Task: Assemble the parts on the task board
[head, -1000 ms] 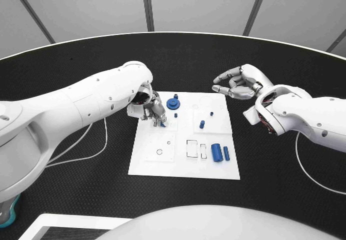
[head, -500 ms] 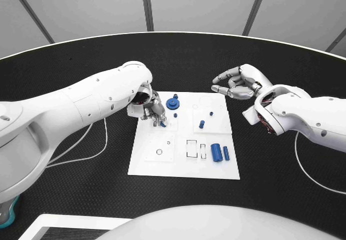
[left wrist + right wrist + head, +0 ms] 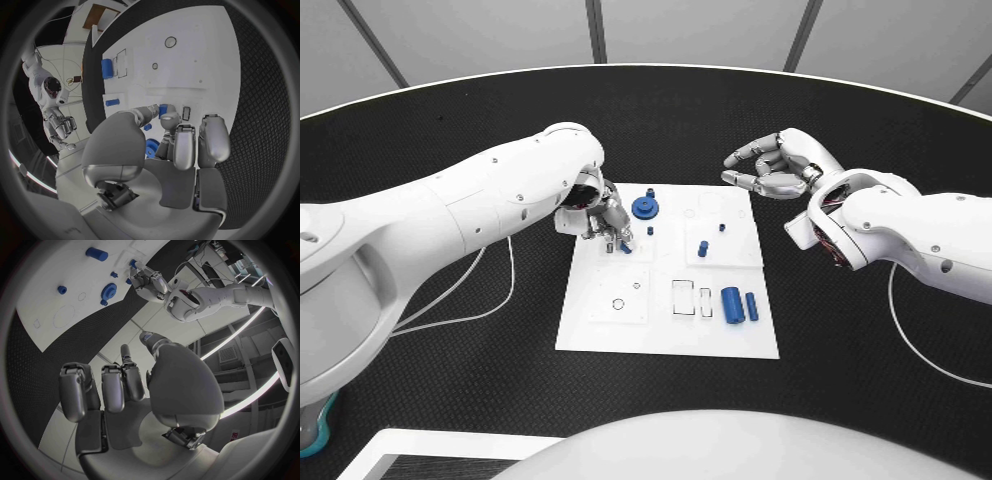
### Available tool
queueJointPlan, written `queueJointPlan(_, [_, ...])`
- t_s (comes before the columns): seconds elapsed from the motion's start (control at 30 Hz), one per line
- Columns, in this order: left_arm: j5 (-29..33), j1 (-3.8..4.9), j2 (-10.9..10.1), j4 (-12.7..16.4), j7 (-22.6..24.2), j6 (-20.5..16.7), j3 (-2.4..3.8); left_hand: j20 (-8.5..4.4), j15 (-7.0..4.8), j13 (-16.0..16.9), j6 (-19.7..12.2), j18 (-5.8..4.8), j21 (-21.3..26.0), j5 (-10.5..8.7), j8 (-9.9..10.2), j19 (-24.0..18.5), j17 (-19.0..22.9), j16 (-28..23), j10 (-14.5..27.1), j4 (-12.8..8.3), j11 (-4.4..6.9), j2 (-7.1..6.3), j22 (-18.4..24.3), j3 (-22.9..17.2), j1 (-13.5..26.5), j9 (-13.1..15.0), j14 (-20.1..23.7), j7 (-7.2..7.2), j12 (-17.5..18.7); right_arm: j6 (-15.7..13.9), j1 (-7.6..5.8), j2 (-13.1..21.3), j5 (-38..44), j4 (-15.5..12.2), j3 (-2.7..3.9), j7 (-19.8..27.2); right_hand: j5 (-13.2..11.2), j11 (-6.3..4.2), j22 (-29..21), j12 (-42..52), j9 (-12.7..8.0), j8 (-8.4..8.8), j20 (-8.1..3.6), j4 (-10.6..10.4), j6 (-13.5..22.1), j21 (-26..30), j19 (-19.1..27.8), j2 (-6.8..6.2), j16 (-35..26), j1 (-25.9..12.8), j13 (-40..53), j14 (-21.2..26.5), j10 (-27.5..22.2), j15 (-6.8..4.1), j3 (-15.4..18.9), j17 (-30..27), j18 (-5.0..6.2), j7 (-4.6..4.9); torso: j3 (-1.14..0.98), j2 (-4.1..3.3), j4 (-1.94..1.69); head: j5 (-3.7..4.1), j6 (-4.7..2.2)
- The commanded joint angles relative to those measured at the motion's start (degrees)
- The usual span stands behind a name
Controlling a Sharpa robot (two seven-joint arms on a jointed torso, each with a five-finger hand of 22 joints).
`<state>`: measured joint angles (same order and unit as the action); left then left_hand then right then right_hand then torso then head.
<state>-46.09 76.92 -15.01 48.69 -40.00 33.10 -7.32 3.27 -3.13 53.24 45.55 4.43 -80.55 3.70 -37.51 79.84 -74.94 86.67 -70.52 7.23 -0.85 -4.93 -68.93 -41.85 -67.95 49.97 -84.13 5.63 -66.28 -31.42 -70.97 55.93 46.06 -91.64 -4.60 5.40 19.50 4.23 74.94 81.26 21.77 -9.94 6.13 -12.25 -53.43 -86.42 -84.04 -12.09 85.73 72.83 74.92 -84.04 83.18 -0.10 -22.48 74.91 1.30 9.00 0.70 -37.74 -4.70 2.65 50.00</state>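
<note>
- While the left hand (image 3: 604,218) pinches a small blue peg (image 3: 626,247) against the white board (image 3: 668,335) near its far left corner, the right hand (image 3: 776,166) hangs over bare black table (image 3: 473,380) beyond the board's far right corner, fingers curled in, grasping nothing
- Risk, as judged: the peg is short and smooth, and in the left wrist view the fingers (image 3: 185,145) hide its seat; a tilted entry could jam it or flick it off the board
- Risk, as judged: the blue gear (image 3: 645,207) sits just beside the working fingers and could be knocked
- Two blue cylinders (image 3: 740,304) lie side by side near the board's right edge; being round, they may roll if the board is nudged
- Board: flat, matt, rigid, with shallow outlined recesses; table: dark, finely textured; hands: polished metal
</note>
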Motion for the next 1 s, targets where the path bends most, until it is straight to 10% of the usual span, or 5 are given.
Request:
queueJointPlan(0.03, [0.0,0.00,-0.1,0.2,-2.0,-0.1,0.00,0.14,0.36,0.0,0.1,-0.04,0.2,0.22,-0.2,-0.1,-7.5,-0.2,-0.1,-6.7,0.08,0.53,-0.1,-7.0,0.0,0.1,-3.7,-0.35,-0.2,0.0,0.00,0.0,0.0,0.0,0.00,0.0,0.4,-0.27,7.1,-0.1,0.1,-0.19,-0.45,-0.2,0.4,0.3,-2.1,0.13,-0.3,-0.2,7.9,-4.1,0.1,-0.26,0.0,7.7,0.37,-0.11,0.00,0.01,0.01,-0.03,0.00])
queueJointPlan(1.0, [0.0,-0.01,-1.5,2.2,-2.4,-2.6,-0.02,-0.04,0.04,0.8,0.6,-0.11,0.0,2.49,-1.0,0.2,-8.5,0.3,-1.1,-7.5,0.40,0.01,-0.5,-8.2,0.6,0.4,-4.1,-0.65,-1.1,0.2,0.01,-0.3,0.0,0.4,0.00,0.0,0.4,-0.27,7.1,-0.1,0.1,-0.19,-0.45,-0.2,0.4,0.3,-2.1,0.13,-0.3,-0.2,7.9,-4.1,0.1,-0.26,0.0,7.7,0.37,-0.11,0.02,-0.03,-0.03,-0.27,0.00])
